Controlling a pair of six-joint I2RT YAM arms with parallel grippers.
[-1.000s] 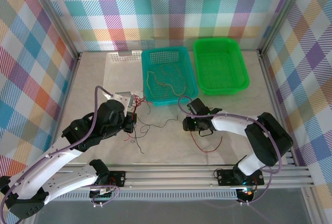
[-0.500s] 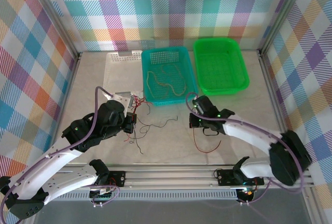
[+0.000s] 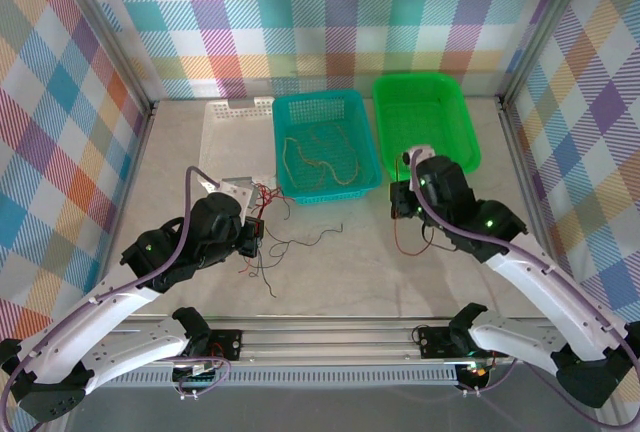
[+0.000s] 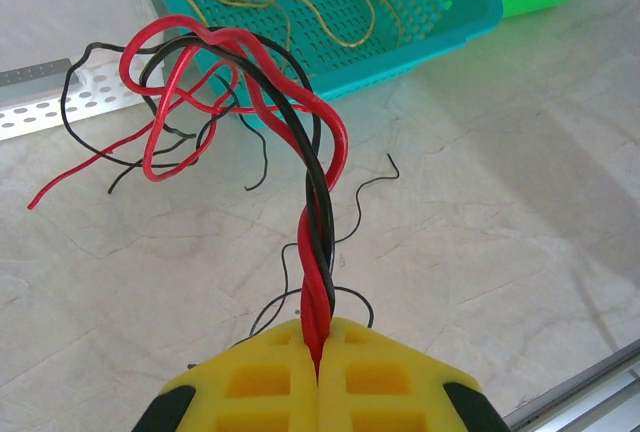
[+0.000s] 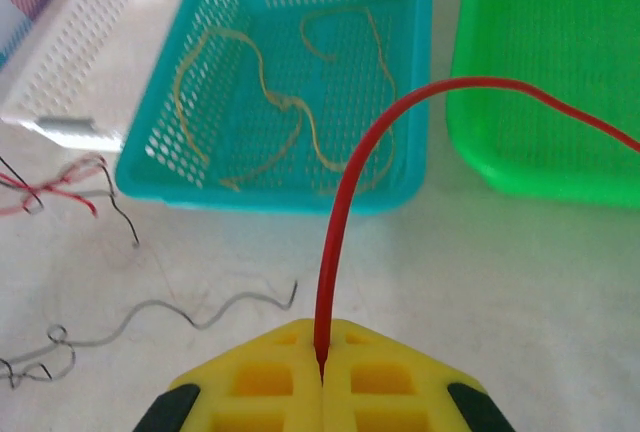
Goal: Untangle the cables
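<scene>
Right claw (image 5: 322, 337) clamped on single red wire (image 5: 345, 202), just short of green basket (image 5: 500, 167); left claw (image 4: 320, 330) pinching twisted red-black bundle (image 4: 318, 212) near teal basket (image 4: 470, 12) corner; advice: lift red wire's trailing tail over green rim before release; left grip firm on bundle.

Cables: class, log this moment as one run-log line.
left gripper: shut on red-black twist | right gripper: shut on red wire | teal basket: yellow wires inside | status: twist not undone
</scene>
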